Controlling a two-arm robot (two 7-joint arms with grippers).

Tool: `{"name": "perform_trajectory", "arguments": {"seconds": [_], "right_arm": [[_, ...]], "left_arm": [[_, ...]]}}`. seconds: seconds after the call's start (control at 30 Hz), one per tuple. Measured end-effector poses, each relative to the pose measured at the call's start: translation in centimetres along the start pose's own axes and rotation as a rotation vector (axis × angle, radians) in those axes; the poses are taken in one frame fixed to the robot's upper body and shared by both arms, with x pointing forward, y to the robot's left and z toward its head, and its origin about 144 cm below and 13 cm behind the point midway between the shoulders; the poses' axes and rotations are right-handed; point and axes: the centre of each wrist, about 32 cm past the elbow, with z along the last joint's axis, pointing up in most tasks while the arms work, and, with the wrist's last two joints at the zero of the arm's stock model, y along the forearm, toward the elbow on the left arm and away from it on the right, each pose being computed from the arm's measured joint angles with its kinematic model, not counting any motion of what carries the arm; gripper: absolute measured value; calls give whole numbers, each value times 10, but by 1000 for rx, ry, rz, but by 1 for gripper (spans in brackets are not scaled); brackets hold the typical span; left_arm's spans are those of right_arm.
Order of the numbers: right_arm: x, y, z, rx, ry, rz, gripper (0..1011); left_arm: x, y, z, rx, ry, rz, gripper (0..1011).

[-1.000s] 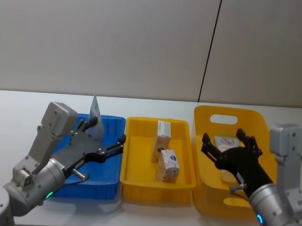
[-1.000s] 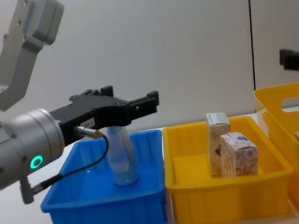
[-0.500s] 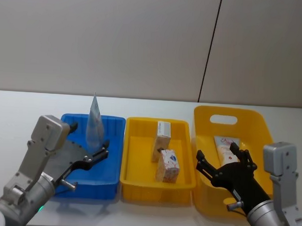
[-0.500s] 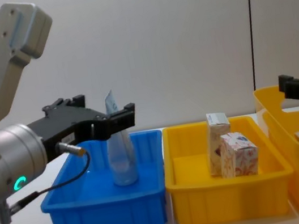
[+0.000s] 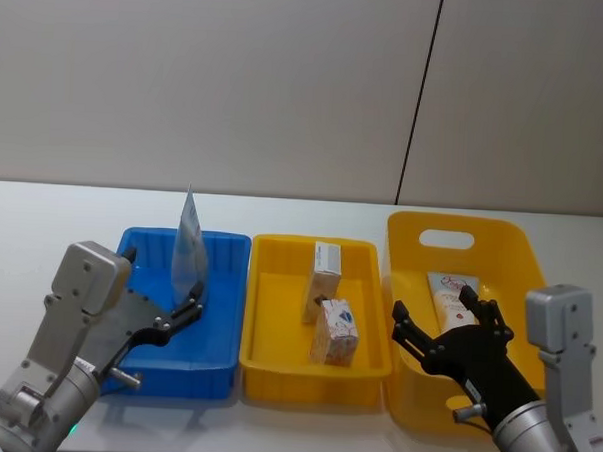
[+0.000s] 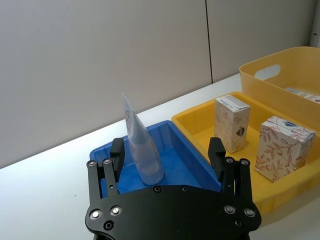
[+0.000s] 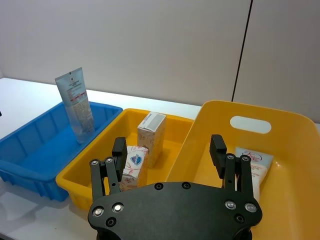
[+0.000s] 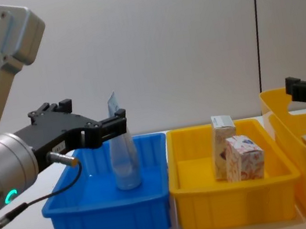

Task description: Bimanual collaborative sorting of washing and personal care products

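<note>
Squeeze tubes, 2: pale translucent tube (image 5: 189, 243); light blue red-logo tube (image 5: 453, 297). Cartons, 2: tall beige carton (image 5: 325, 268); squat patterned carton (image 5: 337, 333). Blue plastic tray (image 5: 221, 313), 1. Yellow plastic tray (image 5: 276, 305), 1. Yellow handled basket (image 5: 511, 237), 1.

Plain grey wall (image 5: 208, 82), dark vertical panel seam (image 5: 421, 96), white tabletop (image 5: 41, 225)

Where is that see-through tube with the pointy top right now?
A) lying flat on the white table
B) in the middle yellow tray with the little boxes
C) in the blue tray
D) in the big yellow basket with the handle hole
C: the pale tube stands upright on its cap inside the blue tray, and the open left gripper hovers close by.
</note>
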Motion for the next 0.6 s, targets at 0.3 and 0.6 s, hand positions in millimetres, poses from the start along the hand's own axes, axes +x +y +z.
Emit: {"name": "perform_trajectory", "arguments": {"seconds": [0.3,0.6], "right_arm": [[-5,4,2,4,11,24,1003],[-15,12,4,-6,26,63,1003]], "left_arm": [[0,0,0,0,-1,1,1001],[0,0,0,0,-1,1,1001]]}}
